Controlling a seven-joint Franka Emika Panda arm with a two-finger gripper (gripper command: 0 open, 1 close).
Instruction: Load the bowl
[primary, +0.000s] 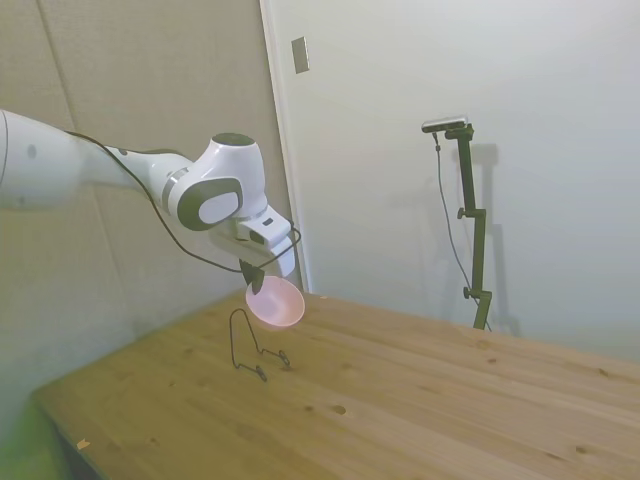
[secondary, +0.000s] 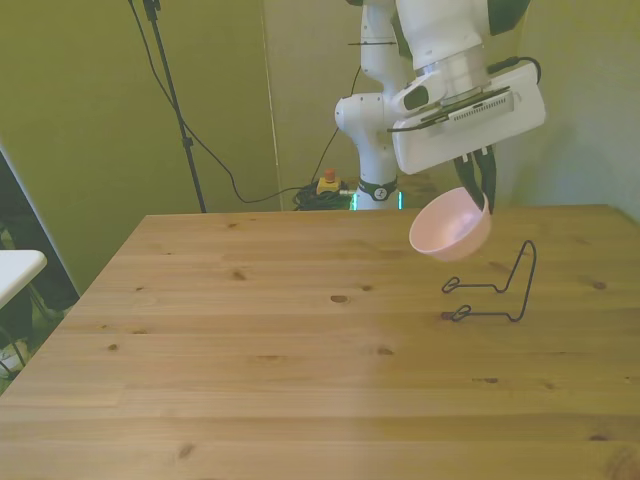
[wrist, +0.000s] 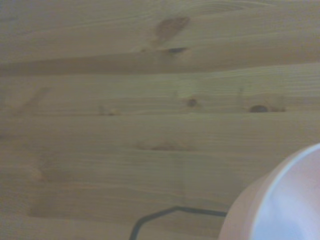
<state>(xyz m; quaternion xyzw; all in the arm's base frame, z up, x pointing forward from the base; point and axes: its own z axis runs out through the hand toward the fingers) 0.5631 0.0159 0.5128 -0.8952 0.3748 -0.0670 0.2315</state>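
- The bowl (primary: 277, 303), small and pale pink, hangs in the air above the wire rack (primary: 256, 348), clear of the table (primary: 420, 400) and tilted on its side.
- The claw (secondary: 478, 182) has it pinched by the rim, its dark fingers closed on the upper edge, so the bowl dangles beneath.
- In the front view the bowl sits up and toward that view's left of the rack's tall loop, not touching any wire.
- The wrist view shows the bowl's rim (wrist: 280, 200) with a bent piece of the rack (wrist: 165, 217) below it on the wood.
- As I judge it, the pick-up is done and the carry is nearly over.
- What is left: lowering the bowl into the rack so it leans against the loop, then letting go.
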